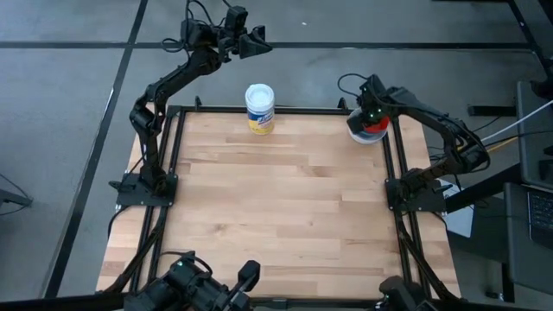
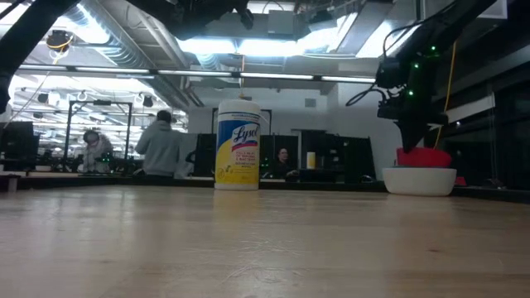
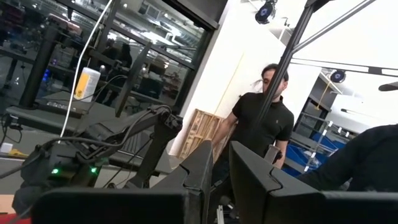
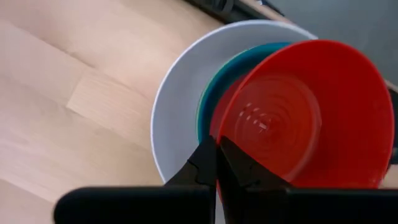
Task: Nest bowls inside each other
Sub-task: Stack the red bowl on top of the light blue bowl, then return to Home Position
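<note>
At the table's far right corner stands a white bowl with a green bowl nested in it. Over these a red bowl sits tilted, showing above the white bowl's rim in the low view. My right gripper points down over the stack and is shut on the red bowl. My left gripper is raised beyond the table's far edge, far from the bowls, slightly open with nothing between its fingers. My right gripper pinches the red bowl's rim between its two fingers, one inside the bowl and one outside. The fingers come from above, pointing steeply down. The bowl sits tilted over the green and white bowls; whether its underside rests on them I cannot tell.
A tall white container with a yellow label stands at the middle of the far edge, left of the bowls. The black table frame runs close beside the stack. Bare wood spreads over the middle and near side. People stand in the room behind.
</note>
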